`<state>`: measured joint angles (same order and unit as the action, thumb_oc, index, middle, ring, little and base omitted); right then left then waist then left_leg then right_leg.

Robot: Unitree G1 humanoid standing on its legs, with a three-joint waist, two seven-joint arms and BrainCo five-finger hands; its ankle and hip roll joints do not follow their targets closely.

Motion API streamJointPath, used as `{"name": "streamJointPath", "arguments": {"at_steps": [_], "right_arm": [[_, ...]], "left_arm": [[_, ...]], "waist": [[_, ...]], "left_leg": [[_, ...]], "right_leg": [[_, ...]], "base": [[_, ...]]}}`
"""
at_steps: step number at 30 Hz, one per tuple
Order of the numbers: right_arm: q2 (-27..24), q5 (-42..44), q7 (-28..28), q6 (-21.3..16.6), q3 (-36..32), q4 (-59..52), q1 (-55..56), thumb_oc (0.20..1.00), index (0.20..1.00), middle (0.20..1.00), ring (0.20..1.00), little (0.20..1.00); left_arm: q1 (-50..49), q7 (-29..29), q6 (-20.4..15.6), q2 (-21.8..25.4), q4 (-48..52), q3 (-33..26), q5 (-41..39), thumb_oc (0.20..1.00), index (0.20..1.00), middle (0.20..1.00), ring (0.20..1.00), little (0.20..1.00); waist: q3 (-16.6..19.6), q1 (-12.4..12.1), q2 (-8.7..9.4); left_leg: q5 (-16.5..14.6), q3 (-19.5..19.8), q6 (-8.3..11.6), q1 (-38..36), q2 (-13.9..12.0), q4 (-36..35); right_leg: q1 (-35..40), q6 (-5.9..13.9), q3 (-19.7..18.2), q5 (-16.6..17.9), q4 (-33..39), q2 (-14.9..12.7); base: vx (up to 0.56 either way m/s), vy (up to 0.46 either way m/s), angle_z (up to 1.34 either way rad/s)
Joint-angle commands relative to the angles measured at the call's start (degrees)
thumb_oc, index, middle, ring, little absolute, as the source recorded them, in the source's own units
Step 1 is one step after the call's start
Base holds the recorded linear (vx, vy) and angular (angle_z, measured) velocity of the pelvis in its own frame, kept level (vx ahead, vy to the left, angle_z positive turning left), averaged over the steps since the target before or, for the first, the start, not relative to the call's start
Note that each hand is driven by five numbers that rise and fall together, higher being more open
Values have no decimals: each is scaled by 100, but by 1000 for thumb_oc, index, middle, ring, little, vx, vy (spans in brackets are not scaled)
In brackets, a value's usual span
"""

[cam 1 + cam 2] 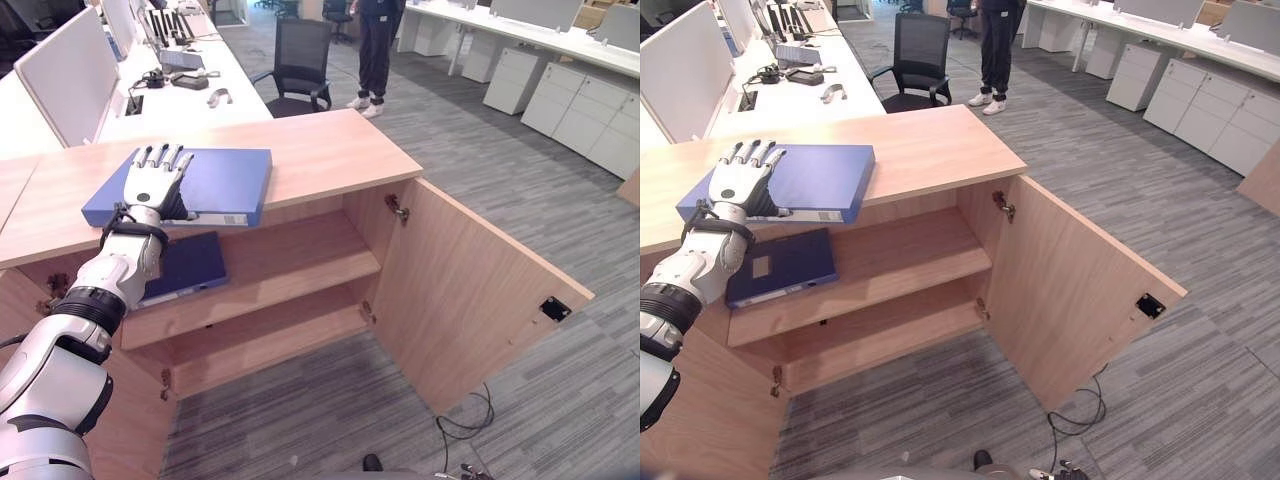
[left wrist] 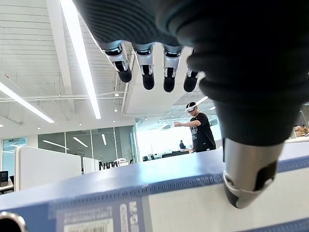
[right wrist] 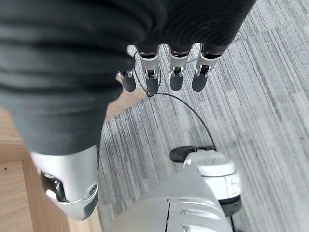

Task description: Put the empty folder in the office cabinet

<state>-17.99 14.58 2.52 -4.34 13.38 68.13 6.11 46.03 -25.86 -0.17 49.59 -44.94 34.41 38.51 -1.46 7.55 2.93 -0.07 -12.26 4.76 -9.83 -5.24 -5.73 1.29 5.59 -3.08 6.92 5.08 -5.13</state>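
Office floor, cabinet (image 1: pixel 420 290) door swung open so shelf's free. Folder (image 1: pixel 215 180) flat on top; your left hand (image 1: pixel 155 185) over spine, fingers straight, thumb probably touching. Right hand (image 3: pixel 164 72) idle, fingers relaxed.

Open-plan office: desks (image 1: pixel 190 90) w/ dividers (image 1: pixel 70 75), swivel chair (image 1: pixel 300 65), pedestals (image 1: pixel 585 115).

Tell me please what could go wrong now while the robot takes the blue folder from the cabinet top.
1. The left hand hovers just over the blue ring-binder folder with straight fingers, thumb at the spine; the grip may slip.
2. The folder's spine overhangs the wooden cabinet top, so it could tip and fall.
3. A second blue folder occupies the upper shelf, leaving less room.
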Motion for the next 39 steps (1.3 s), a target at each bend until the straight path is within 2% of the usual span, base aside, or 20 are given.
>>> {"name": "streamJointPath", "arguments": {"at_steps": [1,16,39], "right_arm": [[-189,10,-37,-97,117,179,-433,1000,1000,1000,1000,1000],[-167,-28,-54,-145,177,36,-412,1000,1000,1000,1000,1000],[-166,-31,-93,-179,171,11,-396,1000,1000,1000,1000,1000]], "left_arm": [[1155,-181,54,70,-373,40,-240,1000,1000,1000,1000,1000],[846,-141,-28,-274,-511,-62,-283,1000,1000,1000,1000,1000],[880,-119,-89,-420,-710,8,-394,1000,1000,1000,1000,1000]], "waist": [[-376,104,-164],[-416,150,-132],[-559,211,-96]], "left_leg": [[-634,255,-102,-352,175,73],[-668,229,-118,-415,203,73],[-665,157,-158,-361,241,73]], "right_leg": [[264,681,30,-722,-462,-246],[292,666,5,-725,-436,-252],[160,691,-40,-658,-472,-255]], "base": [[0,0,0],[0,0,0],[0,2,-2]]}}
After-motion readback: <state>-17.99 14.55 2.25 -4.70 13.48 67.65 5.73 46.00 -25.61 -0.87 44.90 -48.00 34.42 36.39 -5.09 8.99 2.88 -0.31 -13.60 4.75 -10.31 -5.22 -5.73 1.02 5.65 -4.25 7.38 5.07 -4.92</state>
